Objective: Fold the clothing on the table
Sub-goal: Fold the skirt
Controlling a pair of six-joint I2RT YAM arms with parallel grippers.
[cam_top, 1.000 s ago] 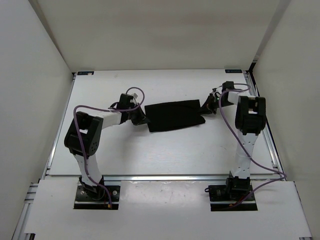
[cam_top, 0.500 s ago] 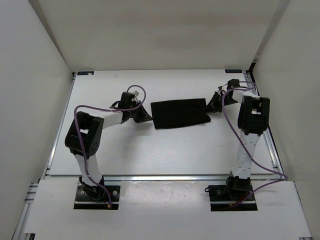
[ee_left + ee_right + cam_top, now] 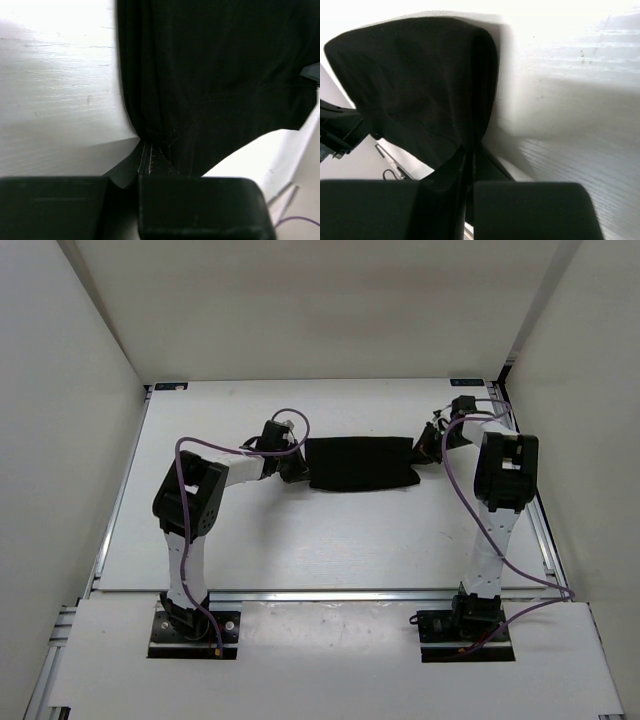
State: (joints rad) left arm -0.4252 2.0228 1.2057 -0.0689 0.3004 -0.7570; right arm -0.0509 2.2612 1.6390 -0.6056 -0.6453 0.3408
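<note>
The clothing [image 3: 360, 464] is held as a level band over the far middle of the table [image 3: 300, 550]. Within the last second it has been straightened from a slanted lie and drawn slightly to the right and farther from the arm bases. Its left end is pinched in the clenched left gripper [image 3: 296, 468], and its right end in the clenched right gripper [image 3: 424, 452]. The cloth is judged to be squared and tensioned, ready for a fold to be laid.
</note>
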